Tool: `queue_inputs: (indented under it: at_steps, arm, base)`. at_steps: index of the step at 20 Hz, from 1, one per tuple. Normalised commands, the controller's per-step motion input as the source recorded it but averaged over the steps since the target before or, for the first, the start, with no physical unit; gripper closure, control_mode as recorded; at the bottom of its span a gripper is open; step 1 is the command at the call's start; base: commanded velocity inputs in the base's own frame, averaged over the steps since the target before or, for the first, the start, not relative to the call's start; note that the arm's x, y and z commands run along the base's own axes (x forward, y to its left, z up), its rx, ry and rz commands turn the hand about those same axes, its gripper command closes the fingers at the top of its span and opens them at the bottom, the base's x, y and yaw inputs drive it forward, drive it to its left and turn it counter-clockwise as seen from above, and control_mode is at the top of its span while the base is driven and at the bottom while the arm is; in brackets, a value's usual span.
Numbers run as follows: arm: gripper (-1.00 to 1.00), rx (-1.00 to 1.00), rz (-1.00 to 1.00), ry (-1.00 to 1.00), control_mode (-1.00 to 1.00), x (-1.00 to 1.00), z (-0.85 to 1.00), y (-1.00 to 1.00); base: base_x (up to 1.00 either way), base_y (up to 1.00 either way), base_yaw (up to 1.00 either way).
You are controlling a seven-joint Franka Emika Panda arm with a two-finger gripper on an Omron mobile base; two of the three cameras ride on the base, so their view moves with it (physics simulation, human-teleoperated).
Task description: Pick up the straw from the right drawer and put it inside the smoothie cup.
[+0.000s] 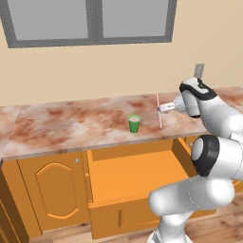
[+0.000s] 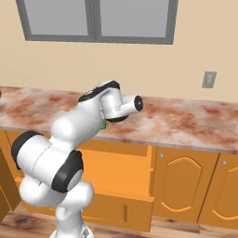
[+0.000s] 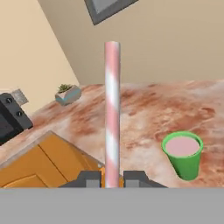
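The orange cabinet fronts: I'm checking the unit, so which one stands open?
The right drawer below the smoothie cup: pulled out, its flat orange inside showing. The arched-panel doors beside it are closed.

Even, bright, shadowless rendered light with no glare; all views slightly soft and pixelated.

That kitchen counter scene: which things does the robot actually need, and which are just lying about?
Needed:
straw, held in the gripper
smoothie cup
right drawer, open

Lying about:
potted plant
wall outlet
window
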Motion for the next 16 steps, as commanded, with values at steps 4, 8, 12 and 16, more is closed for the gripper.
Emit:
queue_inputs:
  at_steps: [4, 8, 12, 16]
  arm:
    - [1.0, 0.18, 0.18, -0.21, -1.0, 0.11, 0.58, 0.0]
    - [1.0, 0.15, 0.08, -0.25, -1.0, 0.0, 0.39, 0.01]
    - [1.0, 0.08, 0.01, -0.07, -1.0, 0.2, 0.02, 0.0]
    - [1.0, 0.0, 0.0, -0.01, -1.0, 0.2, 0.0, 0.0]
  base:
    - [0.0, 0.0, 0.0]
    - [0.0, 0.0, 0.0]
    - [0.0, 0.0, 0.0]
    - [0.0, 0.0, 0.0]
